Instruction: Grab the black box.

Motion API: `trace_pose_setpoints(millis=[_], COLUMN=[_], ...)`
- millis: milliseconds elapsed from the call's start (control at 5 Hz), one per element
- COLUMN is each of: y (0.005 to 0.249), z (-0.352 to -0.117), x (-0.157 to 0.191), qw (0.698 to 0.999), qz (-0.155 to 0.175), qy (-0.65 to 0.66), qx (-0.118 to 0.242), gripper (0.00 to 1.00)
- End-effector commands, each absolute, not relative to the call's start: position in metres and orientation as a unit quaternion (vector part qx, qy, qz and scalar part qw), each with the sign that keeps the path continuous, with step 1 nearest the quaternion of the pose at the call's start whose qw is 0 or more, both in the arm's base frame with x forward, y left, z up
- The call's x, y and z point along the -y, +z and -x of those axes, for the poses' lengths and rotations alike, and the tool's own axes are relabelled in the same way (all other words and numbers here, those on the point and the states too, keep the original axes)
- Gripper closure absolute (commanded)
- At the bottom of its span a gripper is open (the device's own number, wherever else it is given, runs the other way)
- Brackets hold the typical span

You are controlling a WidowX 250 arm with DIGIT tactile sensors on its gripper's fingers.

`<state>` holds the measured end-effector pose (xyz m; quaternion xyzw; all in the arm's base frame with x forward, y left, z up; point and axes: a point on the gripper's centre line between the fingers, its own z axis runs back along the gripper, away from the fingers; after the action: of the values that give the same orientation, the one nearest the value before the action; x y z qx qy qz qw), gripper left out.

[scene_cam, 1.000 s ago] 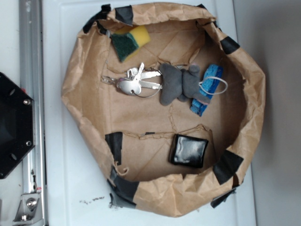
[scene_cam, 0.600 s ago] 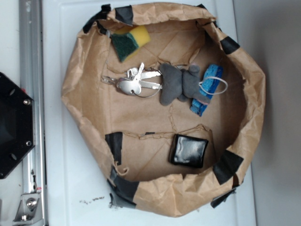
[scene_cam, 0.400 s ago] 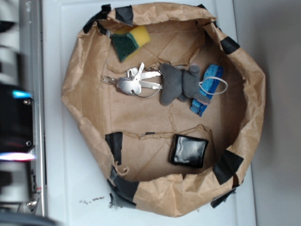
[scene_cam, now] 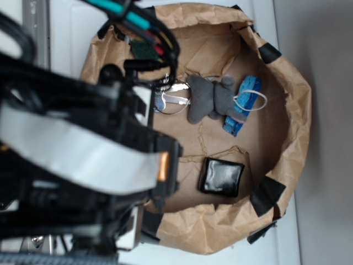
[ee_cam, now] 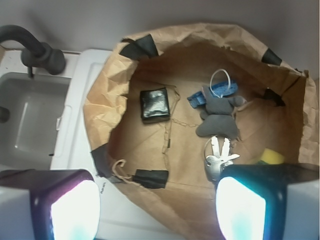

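Black box lay ahead of the parted claw, inside the paper basin.

Exterior view: the black box point(scene_cam: 221, 176) sat flat on the floor of the brown paper basin point(scene_cam: 300, 105), close under the basin's near wall and beside a black tape patch point(scene_cam: 267, 194); the blurred arm point(scene_cam: 83, 160) covered the basin's left side, so the box lay to the right of it, untouched. The claw itself was not distinguishable there. Wrist view: the gripper point(ee_cam: 157, 212) showed its two glowing fingertips point(ee_cam: 75, 212) set wide apart with nothing between them. The box point(ee_cam: 154, 104) lay beyond them, near the basin's left wall, roughly over the gap but nearer the left fingertip; nearly square, it offered no clear long axis. The keys point(ee_cam: 218, 159) and grey plush toy point(ee_cam: 218, 114) lay well apart from it, toward the basin's right.
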<state>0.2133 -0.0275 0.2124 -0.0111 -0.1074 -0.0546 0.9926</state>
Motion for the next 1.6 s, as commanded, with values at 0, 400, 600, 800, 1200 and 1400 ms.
trace_pose_setpoints(millis=[0, 400, 600, 800, 1200, 1400], y=[0.226, 0.171, 0.147, 0.112, 0.063, 0.059], z=[-0.218, -0.293, -0.297, -0.295, -0.302, -0.301], x=[0.026, -0.002, -0.003, -0.002, 0.003, 0.025], qw=[0.99, 0.99, 0.979, 0.972, 0.975, 0.974], qz=[0.008, 0.04, 0.057, 0.043, 0.001, 0.01], qy=[-0.044, -0.044, -0.117, -0.163, -0.161, -0.16], qx=[0.13, 0.127, 0.154, 0.167, 0.154, 0.157], gripper=[0.0, 0.0, 0.0, 0.0, 0.0, 0.0])
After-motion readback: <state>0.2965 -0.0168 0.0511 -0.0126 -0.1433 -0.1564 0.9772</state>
